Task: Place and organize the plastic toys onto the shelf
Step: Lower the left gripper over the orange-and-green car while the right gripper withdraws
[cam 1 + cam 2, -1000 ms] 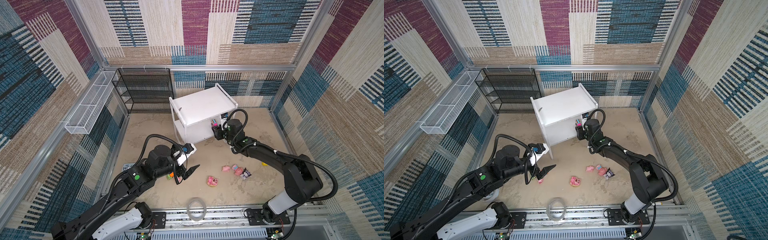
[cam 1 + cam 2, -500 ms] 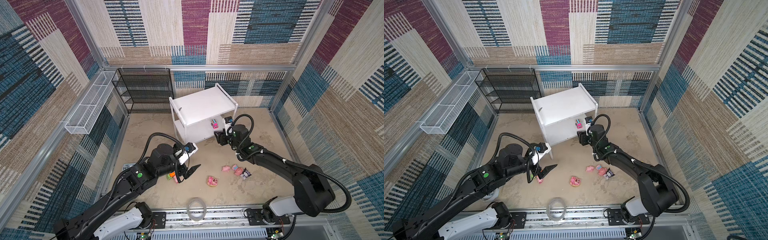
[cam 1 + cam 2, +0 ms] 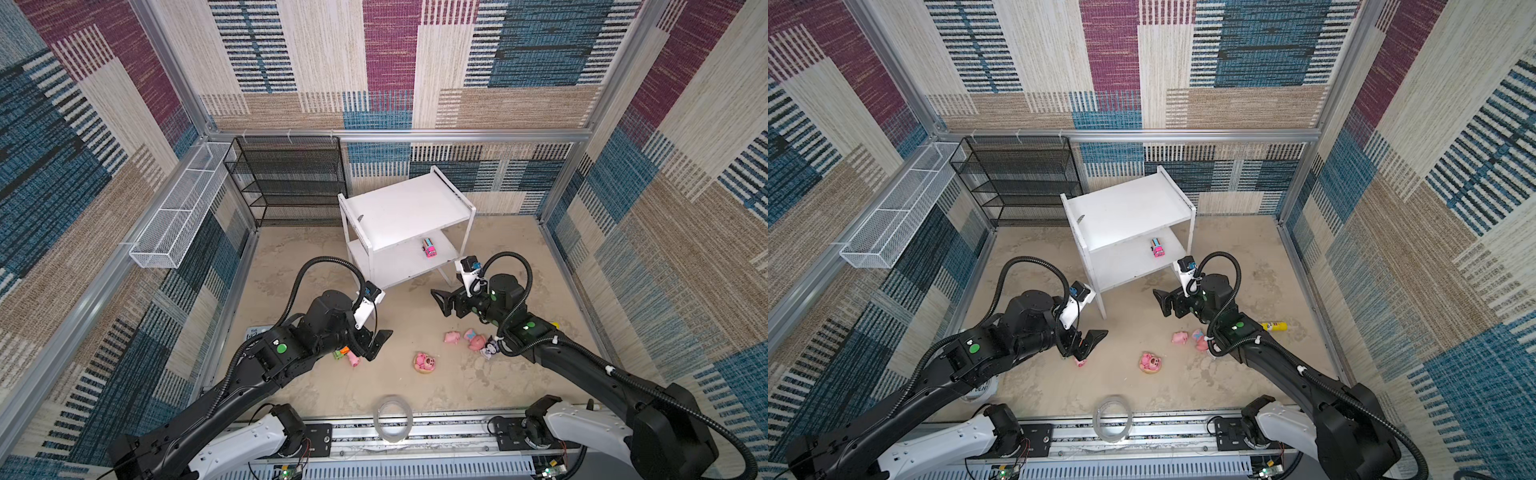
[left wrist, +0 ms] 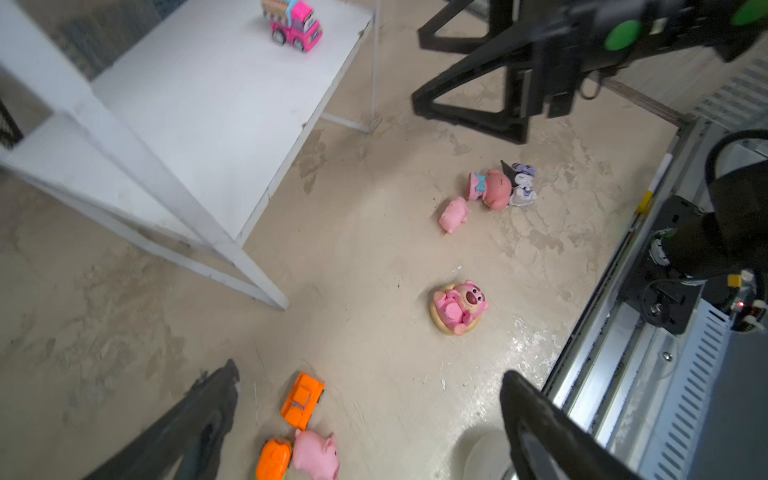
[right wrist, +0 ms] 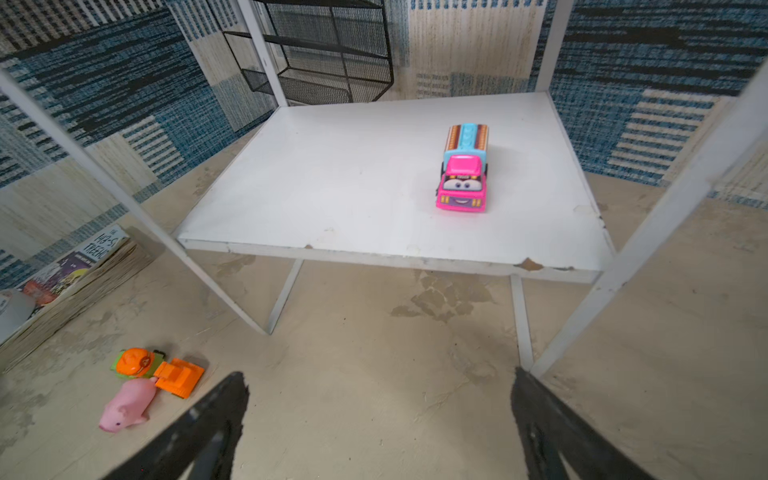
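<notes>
- On the lower board of the shelf (image 5: 353, 178), the pink toy truck (image 5: 463, 172) stood upright and alone. A second earlier the right end effector (image 3: 441, 303) had been at that board with it.
- The right end effector had since backed clear of the shelf, jaws wide and empty.
- The left end effector (image 3: 380, 345) hung wide and empty over the orange car (image 4: 302, 400) and pink pig (image 4: 316, 455) on the worktop (image 4: 374, 257).
- Assessment: one toy placed; the bear figure (image 3: 424, 363) and the others awaited collection.

I see the pink truck (image 5: 462, 170) upright on the shelf's (image 5: 332, 174) lower board, ahead of my right gripper (image 5: 379, 376). Under my left gripper (image 4: 370, 370) lie the orange car (image 4: 302, 400), green-orange car (image 5: 135, 363) and pig (image 4: 316, 455). The bear (image 4: 459, 306), small pig (image 4: 454, 214), pink figure (image 4: 492, 187) and black-white figure (image 4: 523, 185) lie farther ahead.
</notes>
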`<action>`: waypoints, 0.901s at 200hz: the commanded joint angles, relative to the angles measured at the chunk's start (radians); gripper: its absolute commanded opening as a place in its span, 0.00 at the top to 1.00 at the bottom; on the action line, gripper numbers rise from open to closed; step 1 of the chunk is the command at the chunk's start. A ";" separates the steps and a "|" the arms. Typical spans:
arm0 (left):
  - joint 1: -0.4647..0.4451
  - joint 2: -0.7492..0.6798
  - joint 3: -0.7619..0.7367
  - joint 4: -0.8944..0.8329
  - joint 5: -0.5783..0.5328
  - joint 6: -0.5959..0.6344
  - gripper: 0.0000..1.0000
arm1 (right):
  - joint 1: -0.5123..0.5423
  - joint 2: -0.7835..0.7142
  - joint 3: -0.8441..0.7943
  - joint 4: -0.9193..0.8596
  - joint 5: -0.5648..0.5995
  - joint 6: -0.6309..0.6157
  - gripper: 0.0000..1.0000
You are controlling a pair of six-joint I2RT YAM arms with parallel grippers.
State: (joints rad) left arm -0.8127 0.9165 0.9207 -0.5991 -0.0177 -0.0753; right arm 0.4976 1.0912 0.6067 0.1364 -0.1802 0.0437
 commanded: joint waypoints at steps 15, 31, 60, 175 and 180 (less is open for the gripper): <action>0.000 0.006 -0.078 -0.118 -0.106 -0.299 0.01 | 0.021 -0.080 -0.065 0.005 -0.077 0.020 0.00; 0.000 0.008 -0.122 -0.141 -0.167 -0.416 0.01 | 0.040 -0.083 -0.081 0.012 -0.096 0.032 0.00; 0.001 0.042 -0.170 -0.164 -0.204 -0.551 0.04 | 0.096 -0.075 -0.113 0.045 -0.088 0.035 0.00; 0.227 -0.006 -0.405 -0.090 -0.164 -0.624 0.14 | 0.166 -0.149 -0.190 0.107 -0.084 0.064 0.00; 0.226 0.011 -0.405 -0.082 -0.166 -0.620 0.15 | 0.166 -0.149 -0.190 0.105 -0.082 0.064 0.00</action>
State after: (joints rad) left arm -0.5999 0.8806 0.5213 -0.7425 -0.2012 -0.6846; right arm 0.6621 0.9535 0.4175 0.2047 -0.2771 0.0971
